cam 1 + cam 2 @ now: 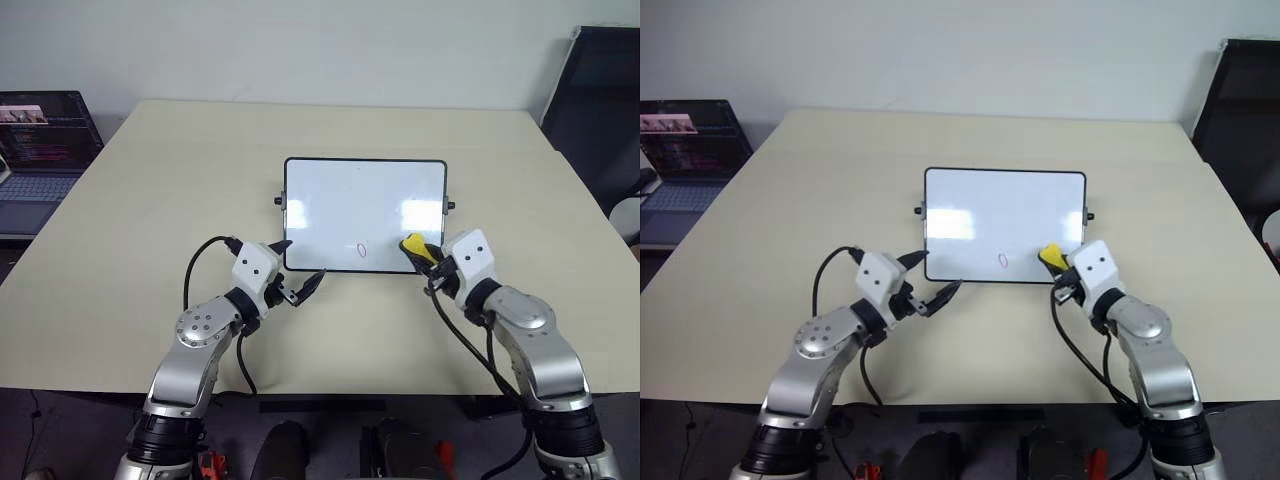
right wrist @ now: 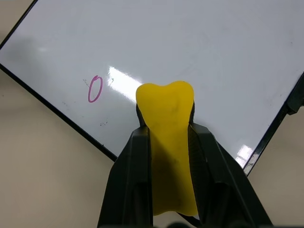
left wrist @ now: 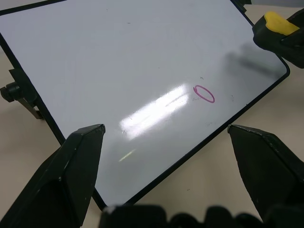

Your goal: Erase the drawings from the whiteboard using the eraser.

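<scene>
right gripper (image 1: pixel 424 256): clamped on small yellow block eraser (image 2: pixel 167 137), lower right of centre | left gripper (image 1: pixel 298 270): fingers apart, empty | glossy white black-framed whiteboard (image 1: pixel 340 190): centre | red "0" drawing (image 1: pixel 361 250): near bottom edge

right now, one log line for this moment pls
right gripper: shut on eraser | left gripper: open | whiteboard: red 0 left
</scene>
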Action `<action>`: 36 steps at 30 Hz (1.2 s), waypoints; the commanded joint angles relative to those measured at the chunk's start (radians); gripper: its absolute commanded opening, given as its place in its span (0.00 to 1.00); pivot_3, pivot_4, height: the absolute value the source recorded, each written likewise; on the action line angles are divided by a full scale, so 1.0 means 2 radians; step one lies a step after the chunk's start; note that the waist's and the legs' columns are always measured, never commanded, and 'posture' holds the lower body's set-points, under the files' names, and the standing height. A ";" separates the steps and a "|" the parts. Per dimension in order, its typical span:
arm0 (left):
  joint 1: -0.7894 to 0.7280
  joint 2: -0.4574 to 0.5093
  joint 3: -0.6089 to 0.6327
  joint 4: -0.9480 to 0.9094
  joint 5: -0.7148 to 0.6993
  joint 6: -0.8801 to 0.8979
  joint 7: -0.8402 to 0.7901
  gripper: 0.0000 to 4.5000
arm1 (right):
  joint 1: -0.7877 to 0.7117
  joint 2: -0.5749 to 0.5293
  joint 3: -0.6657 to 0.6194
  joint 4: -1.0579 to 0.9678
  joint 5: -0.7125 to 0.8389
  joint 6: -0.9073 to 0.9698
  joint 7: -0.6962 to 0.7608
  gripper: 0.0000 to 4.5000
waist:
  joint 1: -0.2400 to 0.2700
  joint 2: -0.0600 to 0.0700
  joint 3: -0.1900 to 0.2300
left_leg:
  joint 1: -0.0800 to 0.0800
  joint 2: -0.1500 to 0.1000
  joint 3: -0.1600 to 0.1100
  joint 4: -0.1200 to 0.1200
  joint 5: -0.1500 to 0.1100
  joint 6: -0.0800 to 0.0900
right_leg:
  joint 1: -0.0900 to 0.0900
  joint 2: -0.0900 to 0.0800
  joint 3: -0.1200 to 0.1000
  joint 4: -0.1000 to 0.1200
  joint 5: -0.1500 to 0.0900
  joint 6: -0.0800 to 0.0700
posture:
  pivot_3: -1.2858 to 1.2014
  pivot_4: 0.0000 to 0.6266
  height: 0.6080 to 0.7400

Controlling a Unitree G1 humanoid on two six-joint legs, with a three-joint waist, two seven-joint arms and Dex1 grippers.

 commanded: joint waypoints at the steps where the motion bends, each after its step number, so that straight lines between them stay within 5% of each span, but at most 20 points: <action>1: -0.008 0.004 0.010 -0.006 -0.008 -0.013 -0.001 1.00 | -0.002 -0.006 0.003 -0.006 -0.002 -0.023 -0.006 0.18 | 0.000 0.000 0.000 | 0.000 0.000 0.000 0.000 0.000 0.000 | 0.000 0.000 0.000 0.000 0.000 0.000 | 0.52 0.24 1.00; 15: -0.014 0.004 0.008 -0.020 -0.008 0.005 0.004 1.00 | -0.073 -0.037 0.066 0.010 -0.042 -0.026 0.002 0.18 | -0.001 0.000 0.000 | 0.000 0.000 0.000 0.000 0.000 0.000 | 0.000 0.000 0.000 0.000 0.000 0.000 | 0.52 0.24 1.00; 36: 0.004 0.004 0.011 -0.042 -0.009 0.014 0.022 1.00 | -0.180 0.065 0.105 0.087 -0.024 0.074 -0.017 0.18 | 0.000 0.000 0.000 | 0.000 0.000 -0.002 0.000 0.000 0.000 | 0.000 0.000 -0.001 0.000 0.001 -0.002 | 0.52 0.24 1.00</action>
